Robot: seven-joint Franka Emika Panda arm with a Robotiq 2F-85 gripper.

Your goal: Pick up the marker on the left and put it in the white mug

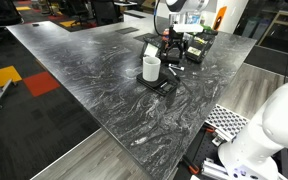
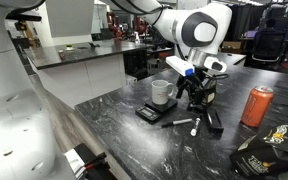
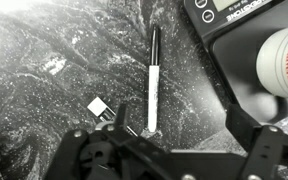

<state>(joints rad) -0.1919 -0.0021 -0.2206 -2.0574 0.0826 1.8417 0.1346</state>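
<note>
The white mug (image 1: 151,68) (image 2: 162,93) stands on a black scale (image 2: 147,114); it shows at the right edge of the wrist view (image 3: 284,60). A marker (image 3: 152,80) with a black cap and white body lies on the dark marble table, its near end just inside my left finger. In an exterior view two markers lie in front of the scale, a dark one (image 2: 179,123) and a white one (image 2: 195,126). My gripper (image 3: 184,128) (image 2: 196,97) (image 1: 172,52) is open and empty, low over the table beside the mug.
An orange can (image 2: 256,105) stands further along the table, and a black bag (image 2: 266,155) lies near the edge. The white end of a second marker lies by the first marker. Dark boxes (image 1: 196,45) sit behind the gripper.
</note>
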